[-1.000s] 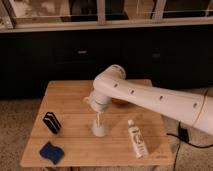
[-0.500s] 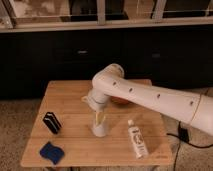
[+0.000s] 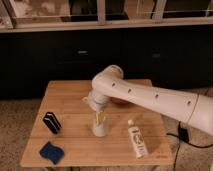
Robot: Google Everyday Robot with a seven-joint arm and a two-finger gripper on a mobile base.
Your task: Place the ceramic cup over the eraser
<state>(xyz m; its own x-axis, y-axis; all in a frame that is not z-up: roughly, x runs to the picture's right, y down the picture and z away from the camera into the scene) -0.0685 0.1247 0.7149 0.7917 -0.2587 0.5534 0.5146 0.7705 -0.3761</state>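
The ceramic cup point(image 3: 99, 129), a small pale tumbler, stands upright on the wooden table point(image 3: 75, 97) near its middle front. My gripper point(image 3: 98, 118) hangs at a slight tilt from the white arm point(image 3: 150, 97) and reaches to the cup's rim. Its yellowish fingers point(image 3: 96, 117) stand open at the rim. The eraser point(image 3: 51, 122), a black block with white stripes, stands to the cup's left, well apart from it.
A blue wavy-edged flat piece point(image 3: 52, 152) lies at the front left corner. A white tube point(image 3: 136, 140) lies right of the cup. An orange bowl point(image 3: 120, 101) shows partly behind the arm. Dark cabinets run behind the table.
The arm has shifted only slightly above the cup. The cup and the eraser have stayed where they were.
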